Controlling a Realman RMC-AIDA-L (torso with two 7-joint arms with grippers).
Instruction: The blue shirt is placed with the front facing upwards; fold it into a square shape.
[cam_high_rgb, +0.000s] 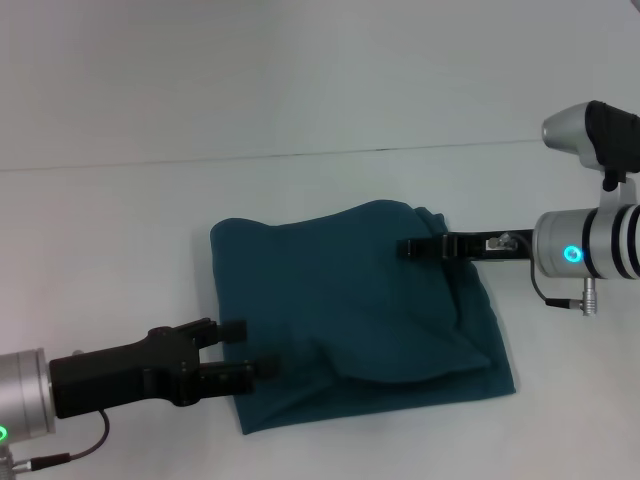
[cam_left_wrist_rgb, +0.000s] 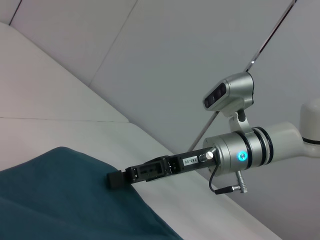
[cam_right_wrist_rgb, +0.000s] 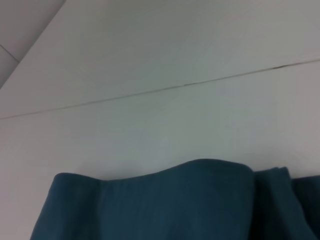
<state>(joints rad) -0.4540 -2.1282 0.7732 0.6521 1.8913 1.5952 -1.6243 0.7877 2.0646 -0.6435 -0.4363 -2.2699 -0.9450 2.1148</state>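
Note:
The blue shirt (cam_high_rgb: 350, 300) lies folded into a rough square in the middle of the white table, plain teal side up, no lettering showing. My right gripper (cam_high_rgb: 410, 247) reaches in from the right to the shirt's far right corner. Its jaws are still closing on the top layer, which bulges up there. The left wrist view shows the right gripper's tip (cam_left_wrist_rgb: 115, 179) at the edge of the shirt (cam_left_wrist_rgb: 60, 200). My left gripper (cam_high_rgb: 250, 348) is open and empty over the shirt's near left edge. The right wrist view shows mostly white table, with the raised fold of the shirt (cam_right_wrist_rgb: 165, 205) at the bottom.
The white table (cam_high_rgb: 300, 100) runs around the shirt on all sides, with a thin seam line (cam_high_rgb: 300, 155) across it behind the shirt. The right arm's wrist camera housing (cam_high_rgb: 590, 130) sits at the right edge.

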